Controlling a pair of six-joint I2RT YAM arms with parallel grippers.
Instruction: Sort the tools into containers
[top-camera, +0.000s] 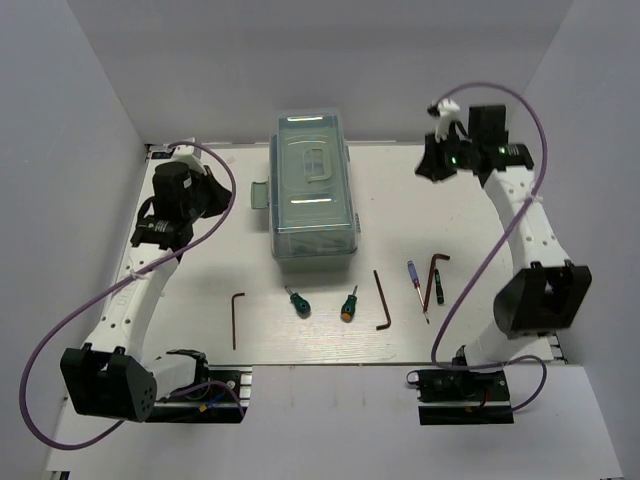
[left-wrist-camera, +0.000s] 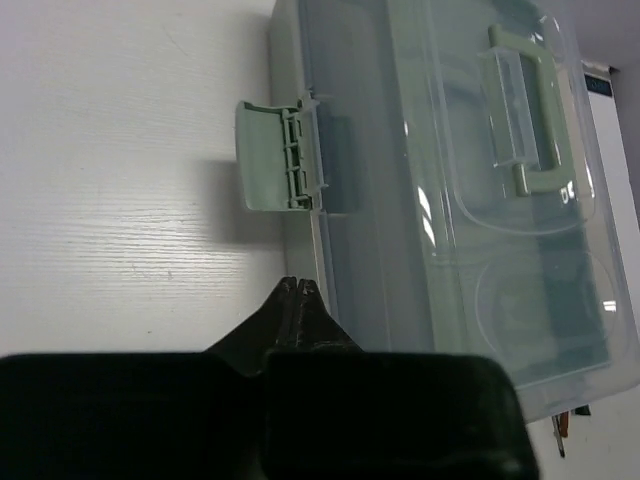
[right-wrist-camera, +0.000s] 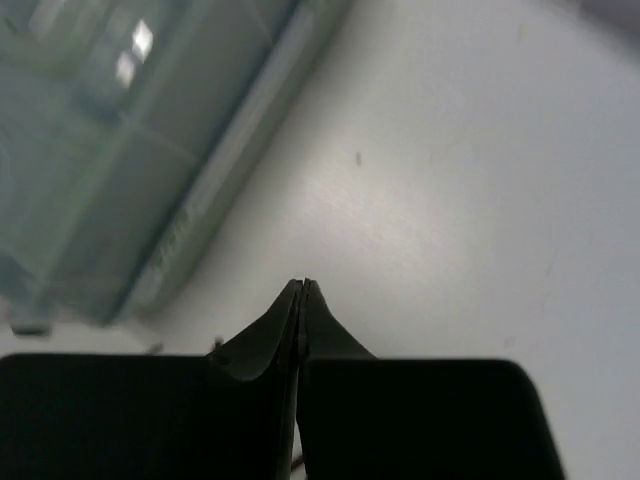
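The pale green toolbox (top-camera: 312, 190) with its clear lid closed stands at the table's middle back. In front lie the tools: a hex key (top-camera: 237, 318), two stubby green screwdrivers (top-camera: 298, 301) (top-camera: 349, 304), a second hex key (top-camera: 382, 300), a blue-handled screwdriver (top-camera: 415, 283), a third hex key (top-camera: 432, 278) and a dark green-handled screwdriver (top-camera: 439, 290). My left gripper (top-camera: 224, 193) is shut and empty, left of the toolbox; in its wrist view it (left-wrist-camera: 298, 285) points at the box's side (left-wrist-camera: 450, 200) below the open latch (left-wrist-camera: 270, 155). My right gripper (top-camera: 427, 170) (right-wrist-camera: 303, 285) is shut and empty, right of the toolbox (right-wrist-camera: 120, 150).
White walls enclose the table on the left, back and right. Purple cables loop from both arms. The toolbox handle (left-wrist-camera: 520, 110) lies flat on the lid. No separate trays are in view.
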